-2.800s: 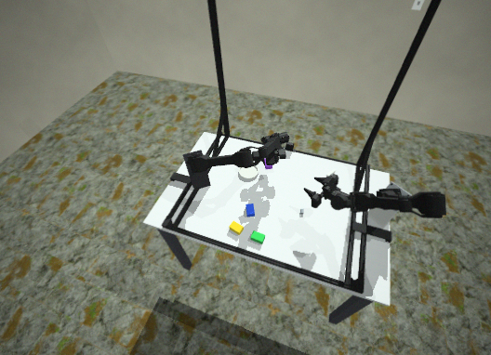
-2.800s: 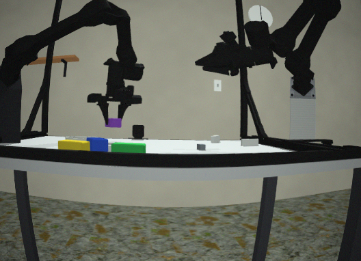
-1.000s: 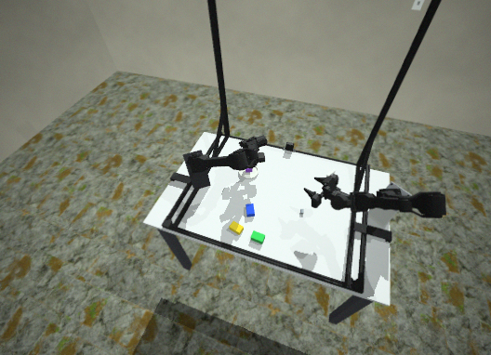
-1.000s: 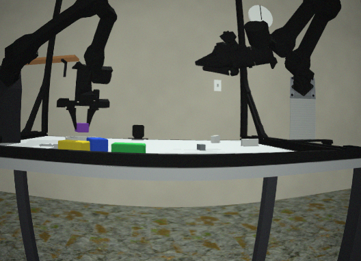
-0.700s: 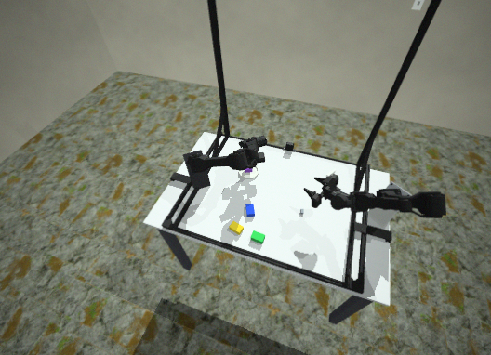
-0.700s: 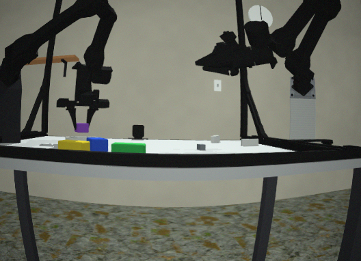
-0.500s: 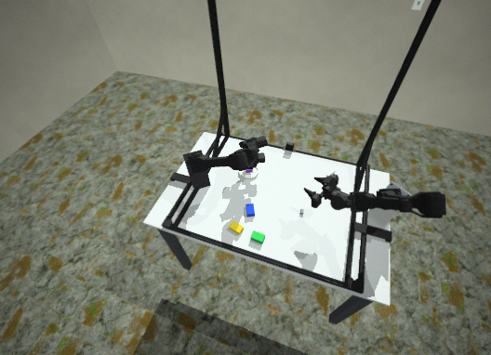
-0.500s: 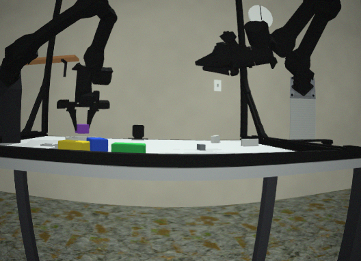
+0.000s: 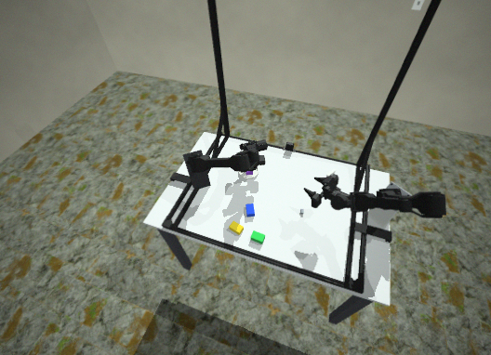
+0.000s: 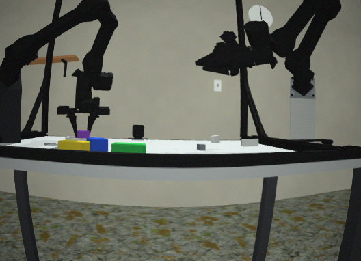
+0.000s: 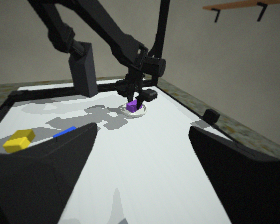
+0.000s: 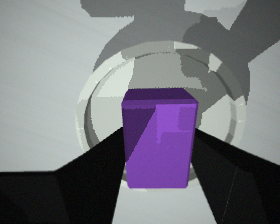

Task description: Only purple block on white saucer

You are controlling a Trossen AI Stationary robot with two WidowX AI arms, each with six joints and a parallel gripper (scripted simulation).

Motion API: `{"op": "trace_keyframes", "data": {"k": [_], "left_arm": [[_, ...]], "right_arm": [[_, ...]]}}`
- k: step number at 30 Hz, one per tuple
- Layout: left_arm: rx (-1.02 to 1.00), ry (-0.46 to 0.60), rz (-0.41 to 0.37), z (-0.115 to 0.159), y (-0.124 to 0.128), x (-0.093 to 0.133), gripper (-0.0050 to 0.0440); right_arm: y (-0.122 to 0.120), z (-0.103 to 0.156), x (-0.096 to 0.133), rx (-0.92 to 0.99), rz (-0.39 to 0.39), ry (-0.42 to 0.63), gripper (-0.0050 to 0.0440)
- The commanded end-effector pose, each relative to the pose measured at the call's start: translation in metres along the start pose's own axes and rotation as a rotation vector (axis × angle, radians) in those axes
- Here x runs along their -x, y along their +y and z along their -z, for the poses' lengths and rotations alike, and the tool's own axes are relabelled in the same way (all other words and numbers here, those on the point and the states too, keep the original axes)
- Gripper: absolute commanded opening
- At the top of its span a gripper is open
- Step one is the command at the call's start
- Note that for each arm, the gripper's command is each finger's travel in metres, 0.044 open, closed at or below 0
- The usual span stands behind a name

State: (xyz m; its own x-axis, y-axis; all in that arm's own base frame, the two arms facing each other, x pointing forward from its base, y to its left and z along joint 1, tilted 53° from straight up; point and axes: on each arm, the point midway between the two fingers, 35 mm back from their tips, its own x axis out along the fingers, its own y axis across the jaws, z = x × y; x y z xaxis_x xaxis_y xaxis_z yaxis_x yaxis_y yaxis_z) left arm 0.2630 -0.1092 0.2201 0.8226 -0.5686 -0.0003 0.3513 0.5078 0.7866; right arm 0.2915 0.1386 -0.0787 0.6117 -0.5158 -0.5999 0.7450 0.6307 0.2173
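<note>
The purple block sits between the fingers of my right gripper, low over the white saucer at the far side of the table. In the right wrist view the block is held flat over the saucer, and both dark fingers press its sides. From the exterior view the block is down at table level under the gripper. I cannot tell whether it touches the saucer. My left gripper is open and empty, raised high above the table's other side; its wrist view shows the block on the saucer.
A blue block, a yellow block and a green block lie near the front edge. A small grey cube lies mid-table. A small black object stands at the back edge. Black frame posts rise at both sides.
</note>
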Motion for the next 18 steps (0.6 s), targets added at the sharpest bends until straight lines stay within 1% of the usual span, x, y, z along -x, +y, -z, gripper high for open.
{"op": "trace_keyframes", "data": {"k": [1, 11, 12, 18], "left_arm": [[-0.005, -0.004, 0.001, -0.0007, -0.0002, 0.0001, 0.0400], [-0.005, -0.004, 0.001, -0.0007, -0.0002, 0.0001, 0.0400], [-0.005, -0.004, 0.001, -0.0007, -0.0002, 0.0001, 0.0400], [-0.005, -0.004, 0.001, -0.0007, -0.0002, 0.0001, 0.0400]], "right_arm": [[-0.0026, 0.0008, -0.0079, 0.010, 0.004, 0.000, 0.0000], [-0.0026, 0.0008, -0.0081, 0.010, 0.004, 0.000, 0.0000], [0.0001, 0.0005, -0.0019, 0.016, -0.009, -0.003, 0.0024], [0.0001, 0.0005, -0.0019, 0.016, -0.009, -0.003, 0.0168]]}}
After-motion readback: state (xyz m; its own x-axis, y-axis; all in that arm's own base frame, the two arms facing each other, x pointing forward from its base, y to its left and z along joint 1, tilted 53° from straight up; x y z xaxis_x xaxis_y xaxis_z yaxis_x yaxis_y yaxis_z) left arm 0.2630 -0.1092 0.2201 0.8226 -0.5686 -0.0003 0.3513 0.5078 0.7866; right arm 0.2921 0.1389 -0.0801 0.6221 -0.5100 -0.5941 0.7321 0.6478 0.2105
